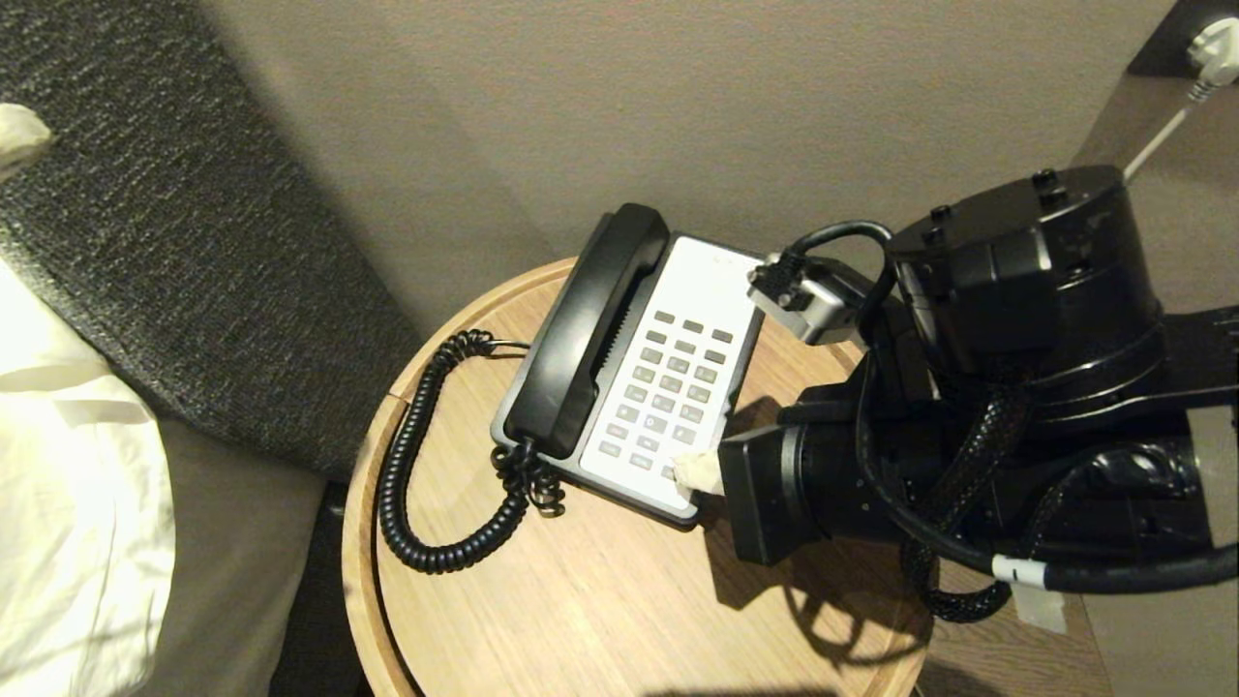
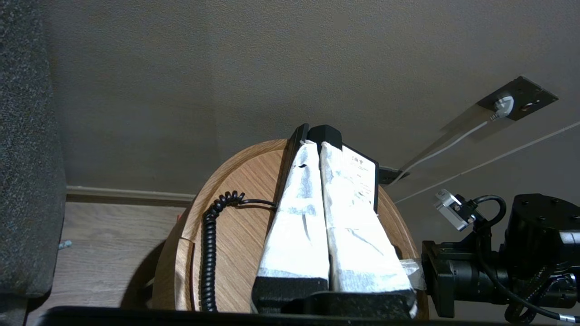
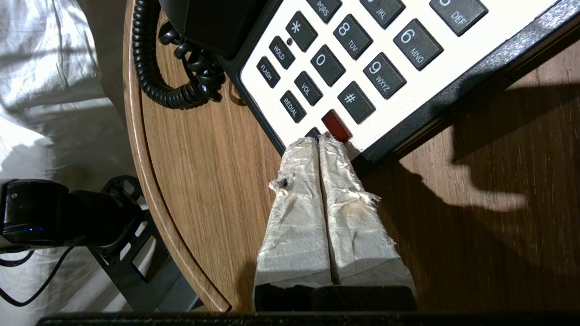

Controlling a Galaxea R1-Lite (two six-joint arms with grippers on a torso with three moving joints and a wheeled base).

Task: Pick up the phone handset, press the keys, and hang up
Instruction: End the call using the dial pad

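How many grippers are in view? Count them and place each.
2. The right gripper, shut, has its tips at the phone base's near corner by the red key. The left gripper, shut, shows only in its own wrist view, pointing toward the phone base.

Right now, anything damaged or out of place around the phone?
The white wrap on the right tool is frayed and stained near its tips, at the keypad's corner. The handset sits in its cradle on the phone.
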